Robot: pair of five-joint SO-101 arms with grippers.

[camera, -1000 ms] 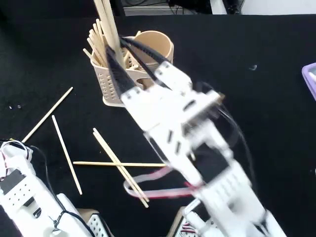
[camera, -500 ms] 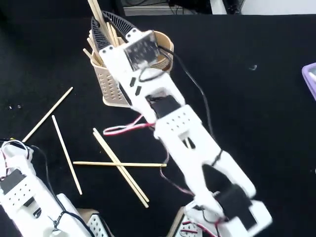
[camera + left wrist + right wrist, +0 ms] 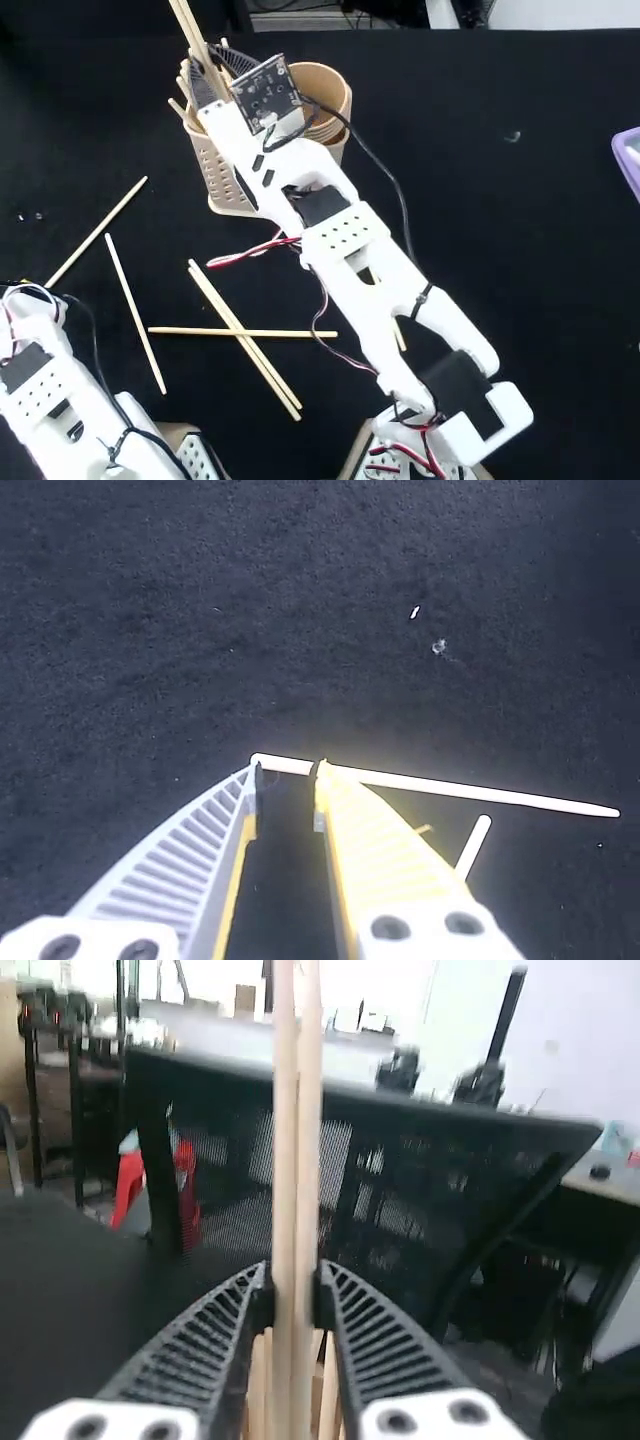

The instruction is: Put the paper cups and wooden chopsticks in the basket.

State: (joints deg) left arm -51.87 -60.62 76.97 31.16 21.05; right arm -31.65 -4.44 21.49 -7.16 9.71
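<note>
My right gripper (image 3: 205, 72) is shut on a pair of wooden chopsticks (image 3: 190, 30), held upright over the beige perforated basket (image 3: 222, 175) at the back left. In the right wrist view the chopsticks (image 3: 295, 1110) stand pinched between the black fingers (image 3: 345, 1310). Several chopsticks and a paper cup (image 3: 322, 92) stand in the basket. Loose chopsticks lie on the black table: one (image 3: 95, 232) at the left, one (image 3: 135, 312) beside it, a crossed group (image 3: 243, 335) in the middle. My left gripper (image 3: 287, 768) hangs low over the table, open by a narrow gap, with a chopstick (image 3: 440, 788) just past its tips.
The left arm's base (image 3: 45, 400) sits at the front left corner. A purple object (image 3: 628, 160) shows at the right edge. The right arm's body (image 3: 370, 290) stretches from the front centre across to the basket.
The right arm has stretched out towards the basket and turned its wrist, carrying the chopsticks down over the basket. The loose chopsticks and the left arm have not moved.
</note>
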